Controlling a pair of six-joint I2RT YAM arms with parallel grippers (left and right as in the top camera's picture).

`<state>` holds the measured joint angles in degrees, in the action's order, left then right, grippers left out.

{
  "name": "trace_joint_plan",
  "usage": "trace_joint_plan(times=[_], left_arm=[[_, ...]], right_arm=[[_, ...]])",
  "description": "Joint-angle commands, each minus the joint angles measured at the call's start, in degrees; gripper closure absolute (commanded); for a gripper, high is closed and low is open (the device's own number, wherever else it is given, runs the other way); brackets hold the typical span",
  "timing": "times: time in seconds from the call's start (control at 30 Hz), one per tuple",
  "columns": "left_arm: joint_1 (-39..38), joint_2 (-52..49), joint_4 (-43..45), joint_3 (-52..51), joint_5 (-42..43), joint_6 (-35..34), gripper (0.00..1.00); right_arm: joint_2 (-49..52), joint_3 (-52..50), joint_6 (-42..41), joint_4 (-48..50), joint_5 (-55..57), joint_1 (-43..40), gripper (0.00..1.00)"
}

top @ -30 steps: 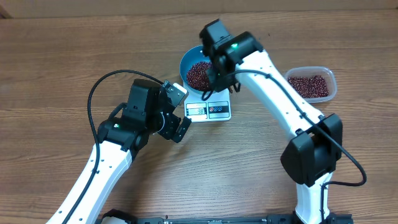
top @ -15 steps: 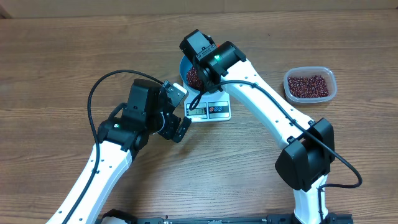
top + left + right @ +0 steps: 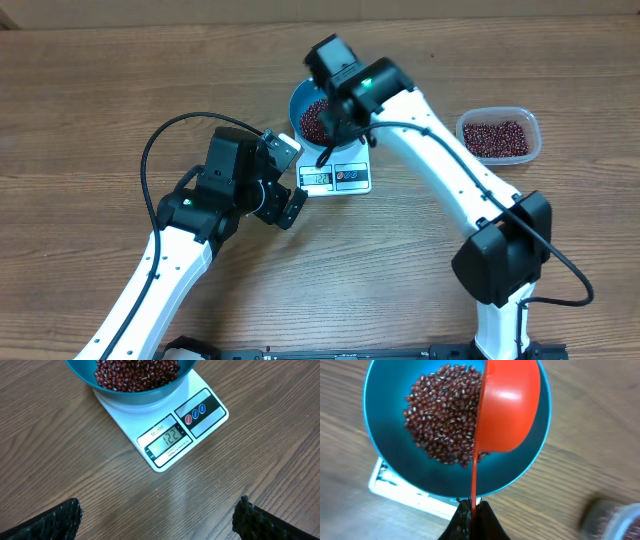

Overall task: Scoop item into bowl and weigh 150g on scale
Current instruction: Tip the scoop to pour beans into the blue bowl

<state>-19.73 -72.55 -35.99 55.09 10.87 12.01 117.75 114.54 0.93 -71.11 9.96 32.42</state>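
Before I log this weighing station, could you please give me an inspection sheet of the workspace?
Surface: wood-grain table, no spills seen.
Job's things: blue bowl of red beans on white scale; display reads 122.
Job's supply: clear tub of beans, robot's right.
Grippers: left gripper open, empty, near scale; right gripper shut on handle of red scoop, tipped over bowl.
Cables: black cable looped at left arm; another along right arm.
Surroundings: nothing seen.
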Motion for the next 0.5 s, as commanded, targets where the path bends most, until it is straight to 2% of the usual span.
trace_joint_plan(times=[0.0,0.2,0.47], left_arm=[[0.2,-0.3,0.0,-0.2,-0.4,-0.7,0.0],[0.2,-0.3,0.0,-0.2,-0.4,-0.7,0.0],[0.2,-0.3,0.0,-0.2,-0.4,-0.7,0.0]], right_arm=[[-4.9,2.0,1.1,0.4,-12.4,-4.3,0.96],[-9.5,2.0,2.6,-0.9,-23.1,-13.2,0.96],[-12.9,2.0,2.5,-10.2,-21.4,-28.6,0.96]])
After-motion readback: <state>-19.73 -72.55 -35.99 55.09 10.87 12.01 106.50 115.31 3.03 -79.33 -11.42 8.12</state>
